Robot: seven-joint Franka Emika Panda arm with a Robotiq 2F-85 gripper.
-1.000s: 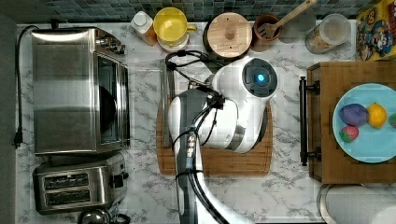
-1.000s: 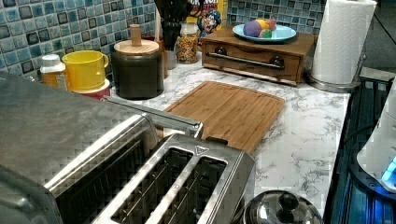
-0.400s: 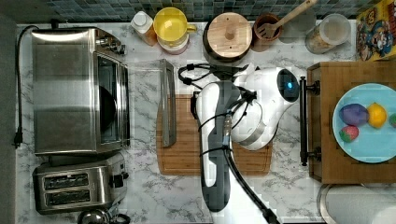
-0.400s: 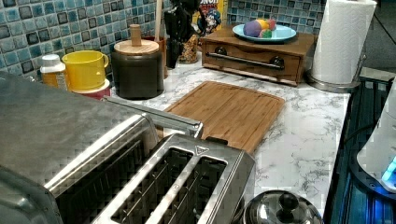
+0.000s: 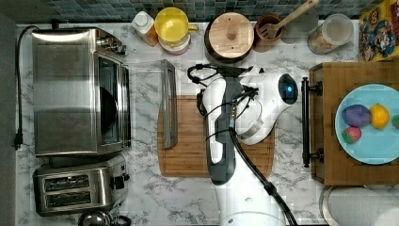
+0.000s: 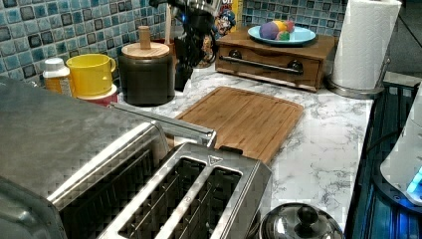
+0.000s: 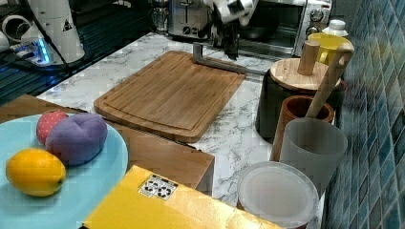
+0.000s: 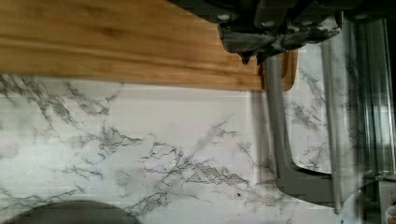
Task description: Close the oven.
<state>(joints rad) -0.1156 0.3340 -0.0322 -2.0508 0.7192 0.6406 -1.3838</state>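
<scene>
Marble counter (image 5: 291, 197): oven (image 5: 77, 92) door down, handle near pincer (image 6: 182, 74); pincer state unclear.

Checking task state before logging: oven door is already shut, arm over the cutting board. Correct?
Not quite. The oven door is open, folded down flat with its bar handle at the cutting board's edge, as the top view shows. The arm does sit over the board.

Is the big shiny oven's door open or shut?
Open. The boxy stainless-steel toaster oven has its glass door folded down flat, its long metal bar handle resting over the bamboo cutting board.
</scene>
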